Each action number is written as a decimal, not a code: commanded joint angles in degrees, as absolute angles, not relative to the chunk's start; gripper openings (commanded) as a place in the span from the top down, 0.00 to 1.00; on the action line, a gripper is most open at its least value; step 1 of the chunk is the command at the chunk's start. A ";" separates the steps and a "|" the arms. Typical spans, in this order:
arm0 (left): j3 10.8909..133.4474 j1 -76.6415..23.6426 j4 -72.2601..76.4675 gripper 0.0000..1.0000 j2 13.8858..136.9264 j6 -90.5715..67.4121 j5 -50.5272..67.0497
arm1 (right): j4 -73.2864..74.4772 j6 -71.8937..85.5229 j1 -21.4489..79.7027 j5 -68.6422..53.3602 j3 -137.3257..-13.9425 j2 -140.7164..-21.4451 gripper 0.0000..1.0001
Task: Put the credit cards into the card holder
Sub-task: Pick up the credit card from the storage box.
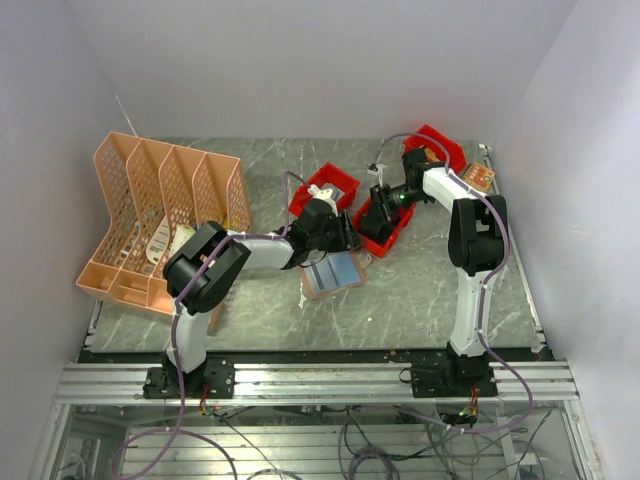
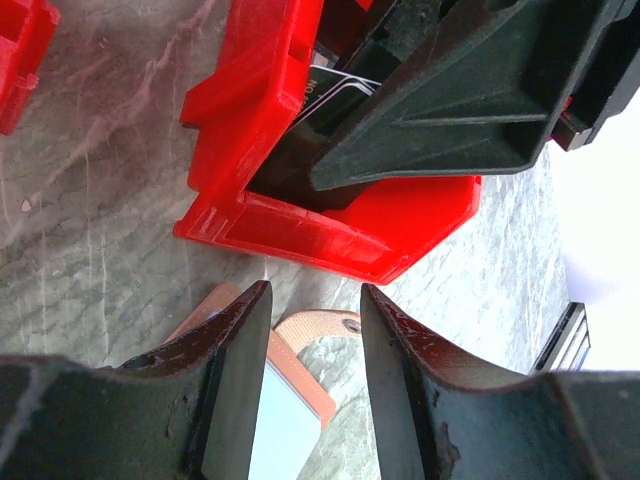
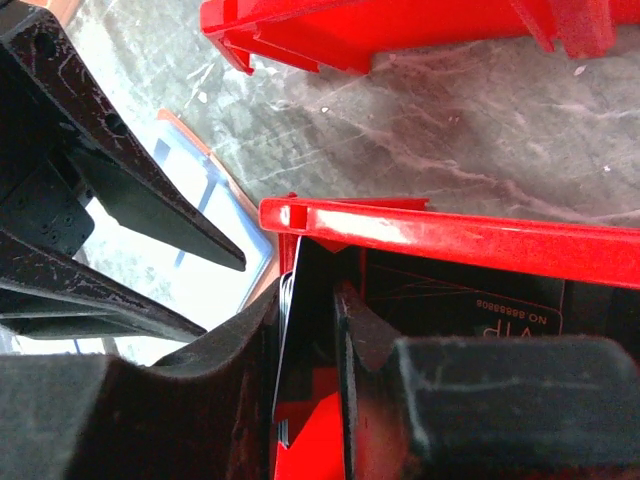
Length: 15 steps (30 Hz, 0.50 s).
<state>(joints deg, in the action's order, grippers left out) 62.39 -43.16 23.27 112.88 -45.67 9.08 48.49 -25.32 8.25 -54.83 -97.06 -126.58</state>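
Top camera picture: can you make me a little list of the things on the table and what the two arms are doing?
wallet: open on the table, near the middle
blue page: inside the wallet
left jaws: open, empty, low over the wallet
right jaws: down in a red bin, either side of a thin card; grip unclear
dark card: lying in that bin
file rack: left side of the table
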 commanded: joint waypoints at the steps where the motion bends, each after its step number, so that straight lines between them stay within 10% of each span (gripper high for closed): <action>1: 61.99 -42.72 25.41 0.48 112.01 -45.27 9.39 | 46.88 -24.76 8.80 -51.82 -96.55 -127.98 0.80; 5: 61.69 -42.65 25.32 0.48 111.61 -45.18 9.32 | 46.06 -24.68 8.76 -51.14 -96.40 -127.81 1.00; 15: 59.94 -42.50 25.31 0.48 109.42 -45.16 8.92 | 45.42 -23.26 3.21 -58.91 -95.63 -123.18 0.99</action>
<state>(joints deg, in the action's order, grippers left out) 60.55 -42.85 23.38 112.01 -45.65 9.06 46.11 -24.23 5.34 -54.13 -96.68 -126.39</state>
